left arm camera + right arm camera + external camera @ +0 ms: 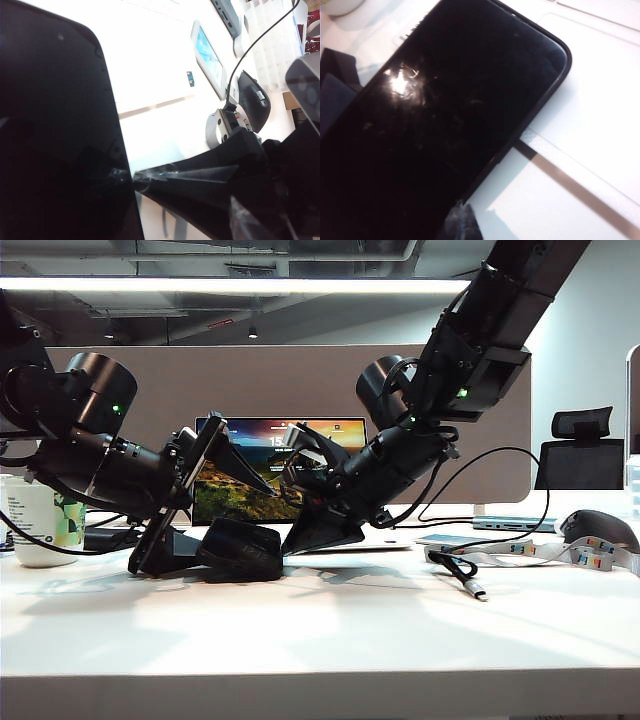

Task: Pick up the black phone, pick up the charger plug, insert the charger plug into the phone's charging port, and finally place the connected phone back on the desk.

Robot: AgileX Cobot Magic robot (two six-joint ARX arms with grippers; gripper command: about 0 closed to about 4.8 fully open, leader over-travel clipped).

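The black phone (175, 495) stands steeply tilted at the left of the desk (320, 640), its lower end down by the tabletop. It leans across the base of my left gripper (277, 523), whose fingers are spread wide and reach past it. The left wrist view shows the phone's dark screen (55, 125) filling half the picture. My right gripper (290, 545) is shut, its taped tip (461, 220) against the phone's long edge (445, 110), as the left wrist view (135, 180) also shows. The charger plug (476, 591) lies on the desk at the right. The charging port is not visible.
An open laptop (330, 440) stands behind both grippers before the fabric divider (300, 380). A mug (40, 525) sits far left. A pale slab (450, 539) with a colourful lanyard (560, 552) and a black mouse (600, 528) lie at the right.
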